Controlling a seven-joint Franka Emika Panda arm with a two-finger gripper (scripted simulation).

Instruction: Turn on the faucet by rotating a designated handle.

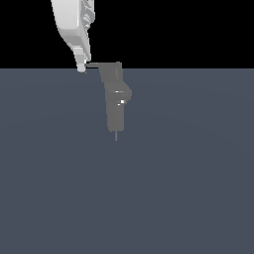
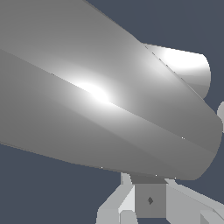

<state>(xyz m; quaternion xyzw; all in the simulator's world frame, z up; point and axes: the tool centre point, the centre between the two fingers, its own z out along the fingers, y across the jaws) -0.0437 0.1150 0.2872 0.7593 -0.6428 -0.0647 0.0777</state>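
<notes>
Reading for brands or lettering, I find none on any surface. My gripper (image 1: pixel 82 68) hangs in the upper left of the exterior frame, its tip touching the outer end of the handle (image 1: pixel 93 65); how wide it stands I cannot tell. That thin lever joins the block atop the faucet (image 1: pixel 116 99), upper centre, on the grey floor (image 1: pixel 188 173).

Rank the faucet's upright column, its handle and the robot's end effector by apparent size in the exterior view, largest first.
1. The faucet column.
2. The end effector.
3. The handle.
</notes>
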